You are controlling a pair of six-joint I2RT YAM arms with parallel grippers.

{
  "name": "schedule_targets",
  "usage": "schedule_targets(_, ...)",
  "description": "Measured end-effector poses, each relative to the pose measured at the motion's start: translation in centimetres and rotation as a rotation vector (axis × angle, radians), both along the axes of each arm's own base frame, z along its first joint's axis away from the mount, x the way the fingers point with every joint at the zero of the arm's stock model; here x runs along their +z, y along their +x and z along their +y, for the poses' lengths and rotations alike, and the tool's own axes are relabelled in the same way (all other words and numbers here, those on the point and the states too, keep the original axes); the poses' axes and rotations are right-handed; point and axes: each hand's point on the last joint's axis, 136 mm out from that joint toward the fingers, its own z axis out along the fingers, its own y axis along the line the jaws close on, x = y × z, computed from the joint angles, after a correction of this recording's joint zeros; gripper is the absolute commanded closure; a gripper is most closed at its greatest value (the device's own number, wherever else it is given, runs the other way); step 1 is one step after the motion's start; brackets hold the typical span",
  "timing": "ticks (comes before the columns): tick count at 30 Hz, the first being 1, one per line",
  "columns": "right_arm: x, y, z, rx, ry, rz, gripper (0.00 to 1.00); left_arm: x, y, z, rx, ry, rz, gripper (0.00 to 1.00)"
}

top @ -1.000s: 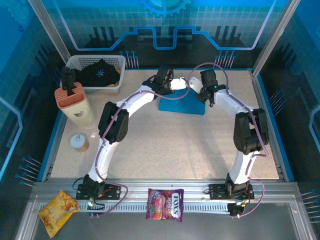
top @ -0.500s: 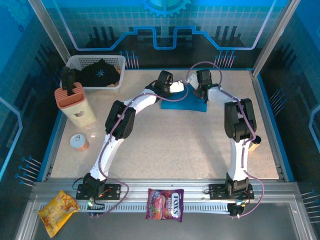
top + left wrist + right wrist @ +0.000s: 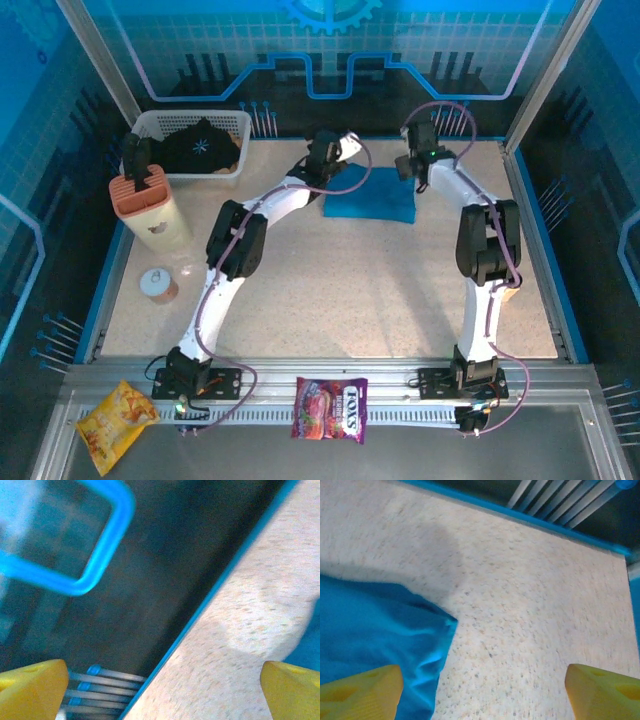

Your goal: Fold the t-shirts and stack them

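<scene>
1. Left tool [image 3: 160, 692] and right tool [image 3: 482, 690]: jaws spread, both empty.
2. Teal t-shirt [image 3: 370, 195] lies folded at 12 o'clock on worktop [image 3: 330, 290], judged the stack base.
3. Black t-shirt [image 3: 200, 147] sits in basket [image 3: 190, 116], 10 o'clock.

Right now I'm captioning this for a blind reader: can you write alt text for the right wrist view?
A blue t-shirt lies at lower left on a speckled table, one corner pointing right. The right claw is open and empty, its yellow fingertips in the two bottom corners.
</scene>
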Motion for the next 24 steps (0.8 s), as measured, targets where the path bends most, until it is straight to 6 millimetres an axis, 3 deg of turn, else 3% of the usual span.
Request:
schedule_targets(2, 2.6, -1.1, -1.1, -0.087, 0.112, -0.012, 0.27, 2.8, -1.0, 2.0, 0.076, -0.088, -0.002, 0.01)
schedule_targets(5, 4.4, -4.3, -1.9, -0.166, 0.252, 0.004, 0.30, 7.7, -3.3, 4.6, 0.175, -0.261, 0.013, 0.01)
schedule_targets(8, 3.3, -7.5, -0.7, -0.187, 0.374, 0.065, 0.32, 11.6, -5.9, 6.2, 0.256, -0.444, 0.053, 0.04)
schedule_targets(11, 0.0, -9.4, 1.2, -0.193, 0.479, 0.167, 0.33, 12.0, -7.8, 5.4, 0.267, -0.604, 0.166, 0.16)
schedule_targets(14, -3.3, -10.2, 2.5, -0.207, 0.543, 0.264, 0.33, 8.1, -9.3, 3.4, 0.272, -0.700, 0.352, 0.18)
schedule_targets(19, -7.6, -10.3, 3.8, -0.238, 0.571, 0.365, 0.33, -3.0, -11.6, -0.2, 0.362, -0.712, 0.651, 0.17)
schedule_targets(22, -9.3, -10.4, 4.0, -0.263, 0.567, 0.396, 0.38, -8.7, -12.8, -1.6, 0.424, -0.686, 0.773, 0.16)
schedule_targets(24, -10.0, -10.0, 4.0, -0.273, 0.567, 0.402, 0.47, -11.4, -13.1, -2.1, 0.462, -0.677, 0.822, 0.17)
